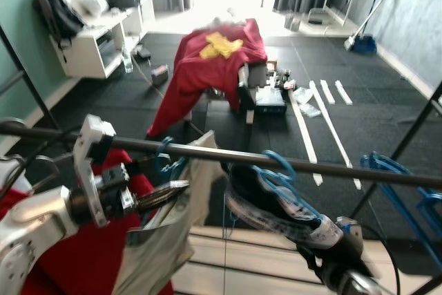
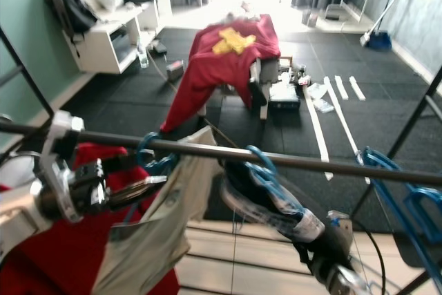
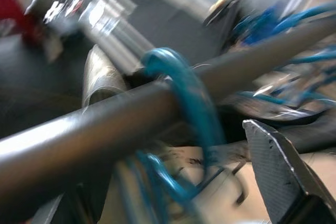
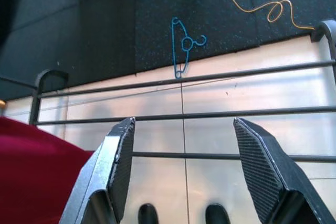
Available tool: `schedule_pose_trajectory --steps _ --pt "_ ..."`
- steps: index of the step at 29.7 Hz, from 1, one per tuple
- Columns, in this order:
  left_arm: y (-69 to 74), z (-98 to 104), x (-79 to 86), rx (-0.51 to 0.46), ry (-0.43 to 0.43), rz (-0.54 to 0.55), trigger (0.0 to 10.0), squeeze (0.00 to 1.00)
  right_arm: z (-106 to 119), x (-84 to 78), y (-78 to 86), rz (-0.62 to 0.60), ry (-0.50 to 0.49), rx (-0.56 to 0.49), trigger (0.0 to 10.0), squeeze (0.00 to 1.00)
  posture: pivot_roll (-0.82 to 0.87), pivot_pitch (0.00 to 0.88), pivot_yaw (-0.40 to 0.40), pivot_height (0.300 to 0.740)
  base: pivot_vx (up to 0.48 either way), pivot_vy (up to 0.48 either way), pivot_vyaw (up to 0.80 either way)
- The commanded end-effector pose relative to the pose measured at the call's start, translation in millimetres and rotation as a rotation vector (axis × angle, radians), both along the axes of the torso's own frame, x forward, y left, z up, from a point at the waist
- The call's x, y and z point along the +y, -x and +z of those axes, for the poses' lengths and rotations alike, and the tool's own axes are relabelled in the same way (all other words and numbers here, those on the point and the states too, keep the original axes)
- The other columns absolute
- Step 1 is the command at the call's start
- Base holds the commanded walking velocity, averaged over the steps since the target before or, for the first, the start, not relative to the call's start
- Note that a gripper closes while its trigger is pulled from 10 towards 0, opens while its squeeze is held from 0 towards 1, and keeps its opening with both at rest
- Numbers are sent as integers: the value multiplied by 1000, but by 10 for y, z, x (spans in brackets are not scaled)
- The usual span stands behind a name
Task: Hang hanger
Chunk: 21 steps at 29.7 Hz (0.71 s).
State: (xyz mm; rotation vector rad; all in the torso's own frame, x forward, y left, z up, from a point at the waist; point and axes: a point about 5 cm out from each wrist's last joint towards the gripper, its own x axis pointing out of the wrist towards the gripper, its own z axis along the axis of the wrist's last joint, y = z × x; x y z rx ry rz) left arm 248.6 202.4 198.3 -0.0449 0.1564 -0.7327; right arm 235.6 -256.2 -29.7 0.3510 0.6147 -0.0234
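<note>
Left eye view: left claw (image 1: 181,186), spread unclear, beside blue hanger (image 1: 166,159) hooked on rail (image 1: 207,152); right claw (image 4: 181,169) spread.

Blue hanger hook (image 3: 184,93) looped over dark rail (image 3: 105,129); one black finger (image 3: 283,166) beside it; view blurred.

A table (image 1: 243,81) draped in a red cloth (image 1: 207,67) stands mid-room, a yellow cloth (image 1: 219,45) on top. Backpacks (image 1: 59,13) rest on a white shelf (image 1: 90,50) by the left wall (a bottle (image 1: 128,61) beside it). White slats (image 1: 314,122) lie on the dark mat floor (image 1: 373,122), a broom (image 1: 362,36) against the right wall.
</note>
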Motion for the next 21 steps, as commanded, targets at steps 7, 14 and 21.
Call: schedule_pose_trajectory --steps 7,14,21 --pt "68 -158 239 66 -43 179 10000 0 -28 27 22 -3 -16 13 10000 0 -60 0 6 740 -136 95 0" --pt "124 -234 297 77 -41 223 10000 0 -25 30 17 -2 -18 12 10000 0 -59 0 3 740 -388 285 0" --pt "118 -205 311 60 -11 256 10000 0 -22 26 14 -2 -16 13 10000 0 -60 0 5 740 -234 146 0"
